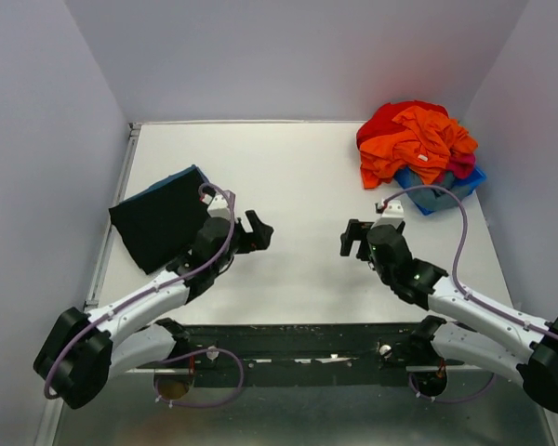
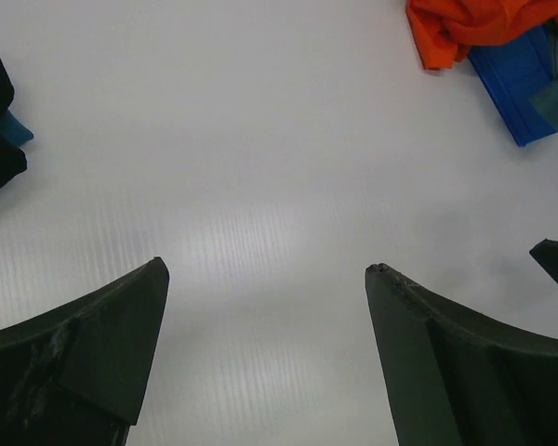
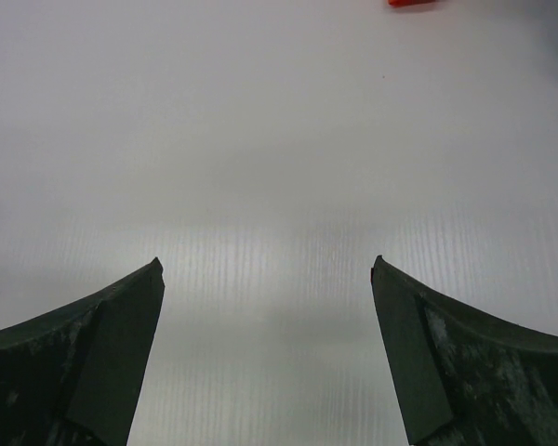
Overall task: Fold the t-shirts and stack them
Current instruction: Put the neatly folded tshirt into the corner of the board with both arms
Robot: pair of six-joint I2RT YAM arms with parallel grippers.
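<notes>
White surface (image 1: 298,167) is spreading beneath the left gripper (image 1: 259,232) and right gripper (image 1: 352,240), both hovering mid-frame, jaws apart. At left the black t-shirt (image 1: 158,221) is lying over the teal-blue shirt (image 1: 179,177); orange-red clothes (image 1: 417,139) are sitting upper right.

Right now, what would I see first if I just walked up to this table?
The bright pile of red and orange clothes heaped over a blue bin in the far right corner grabs the eye. Next is the folded black shirt at the left edge, a teal-blue shirt peeking from under it. Between them, the left gripper and right gripper hang open over the white table.
</notes>
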